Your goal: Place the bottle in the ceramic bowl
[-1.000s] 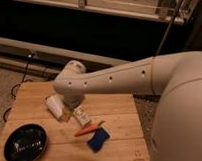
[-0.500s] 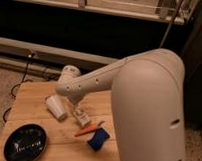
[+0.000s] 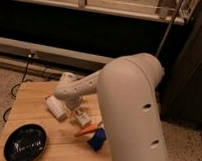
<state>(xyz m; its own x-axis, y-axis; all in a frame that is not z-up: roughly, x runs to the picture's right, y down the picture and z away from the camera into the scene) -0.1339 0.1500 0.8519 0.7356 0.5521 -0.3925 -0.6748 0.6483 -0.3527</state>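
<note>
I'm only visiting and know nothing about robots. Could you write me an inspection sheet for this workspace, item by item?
Surface: wooden table, on a speckled floor.
Job's things: bottle on the table near its middle, not in the bowl; black ceramic bowl at the front left, no bottle in it.
Clutter: white cup on its side; orange carrot-like object; blue sponge.
Grippers: gripper open, low over the table, right by the bottle.
Cables: dark cable on the floor, left of the table.
Surroundings: dark wall and a railing behind.
</note>
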